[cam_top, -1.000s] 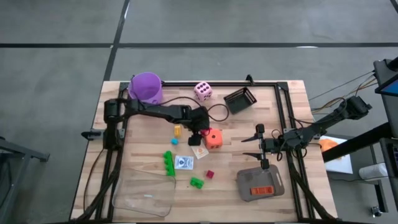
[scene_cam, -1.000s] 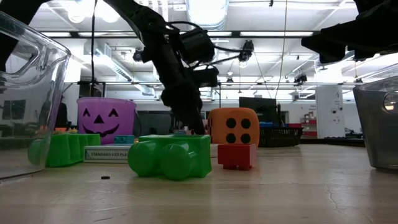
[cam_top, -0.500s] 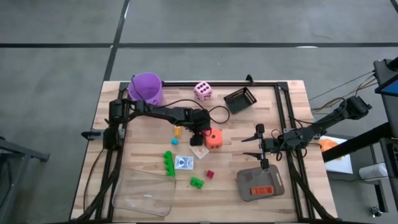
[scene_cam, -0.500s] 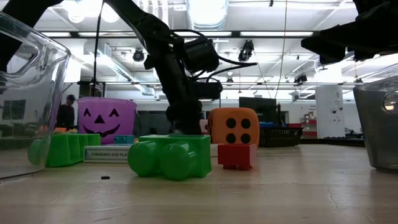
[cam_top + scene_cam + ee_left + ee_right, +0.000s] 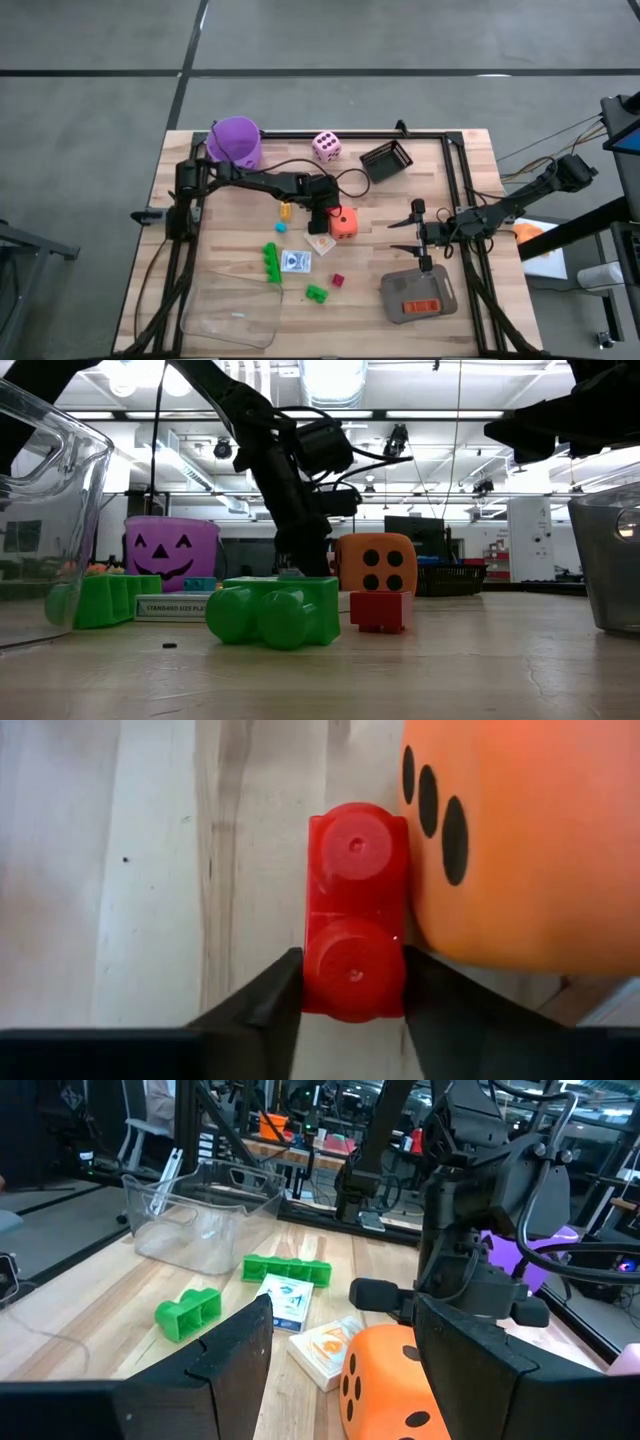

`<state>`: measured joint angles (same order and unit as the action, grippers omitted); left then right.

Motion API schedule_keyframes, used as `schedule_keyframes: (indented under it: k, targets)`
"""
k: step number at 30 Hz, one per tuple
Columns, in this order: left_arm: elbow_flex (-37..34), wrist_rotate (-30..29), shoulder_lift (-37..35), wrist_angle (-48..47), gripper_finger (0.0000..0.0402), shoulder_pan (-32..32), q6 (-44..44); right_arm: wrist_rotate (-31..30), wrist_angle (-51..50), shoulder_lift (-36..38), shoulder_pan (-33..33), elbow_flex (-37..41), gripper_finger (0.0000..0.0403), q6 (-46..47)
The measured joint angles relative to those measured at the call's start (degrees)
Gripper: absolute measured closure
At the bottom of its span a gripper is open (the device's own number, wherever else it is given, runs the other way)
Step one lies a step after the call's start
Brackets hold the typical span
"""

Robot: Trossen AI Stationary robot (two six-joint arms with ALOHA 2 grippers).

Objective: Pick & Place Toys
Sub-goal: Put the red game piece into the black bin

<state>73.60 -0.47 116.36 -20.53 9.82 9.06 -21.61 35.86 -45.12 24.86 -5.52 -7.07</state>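
A red two-stud brick (image 5: 355, 910) lies studs up on the wooden table, one long side against the orange dotted die (image 5: 530, 840). My left gripper (image 5: 352, 1005) points down over it and is shut on it; in the high view the gripper (image 5: 322, 214) hides the brick, just left of the die (image 5: 344, 222). My right gripper (image 5: 416, 231) hangs open and empty over the table's right part, and its fingers stand wide apart in the right wrist view (image 5: 340, 1345). My left gripper pinches the red brick's two long sides (image 5: 312, 982) between its two fingers, at the end stud nearest the camera. The fingers come from above, pointing down, and lie across the brick. The brick sits level, beside the die.
Near the table's front lie a long green brick (image 5: 270, 263), a small green brick (image 5: 317, 293), a small red brick (image 5: 338, 280), two card packs (image 5: 296, 262) and a clear tub (image 5: 232, 312). The grey tray (image 5: 418, 297) is front right. The purple bucket (image 5: 236, 140), pink die (image 5: 326, 146) and a black basket (image 5: 387, 160) stand at the back.
My left gripper has gone down and a little toward the table's near edge, settling beside the orange die. The die and the other toys have stayed where they were. My right arm has kept still.
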Motion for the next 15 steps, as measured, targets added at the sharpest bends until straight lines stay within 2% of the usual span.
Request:
schedule_keyframes:
  k: [2,9,15]
  targets:
    - [0.0,0.0,0.0,0.0,0.0281,0.0,0.1,0.0,0.0,0.0,0.0,0.0,0.0165,0.0]
    - [0.0,-0.2,-0.1,-0.2,0.0281,0.0,0.5,0.0,0.0,0.0,0.0,0.0,0.0165,0.0]
    - [0.0,-3.3,-2.7,-2.3,0.0281,0.1,0.5,0.0,0.0,0.0,0.0,0.0,0.0165,0.0]
